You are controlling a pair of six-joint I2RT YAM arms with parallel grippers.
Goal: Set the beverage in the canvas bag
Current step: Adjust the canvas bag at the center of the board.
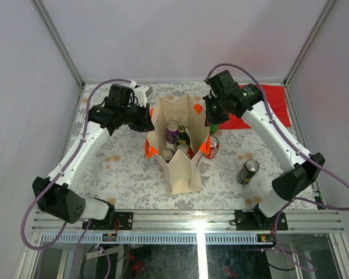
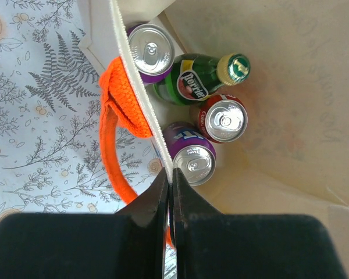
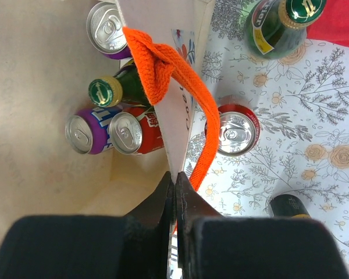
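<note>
From above, the canvas bag (image 1: 183, 174) stands mid-table, a red can (image 1: 211, 147) just right of it. Left wrist: our left gripper (image 2: 170, 181) pinches its left rim. Right wrist: our right gripper (image 3: 174, 185) pinches the right rim. Pulling unevenly, we could topple the bag.

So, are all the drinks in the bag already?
No, a red can and a green bottle stand outside the canvas bag.

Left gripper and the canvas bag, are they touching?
Touching. Left wrist view shows the shut left gripper pinching the canvas bag at its rim.
</note>
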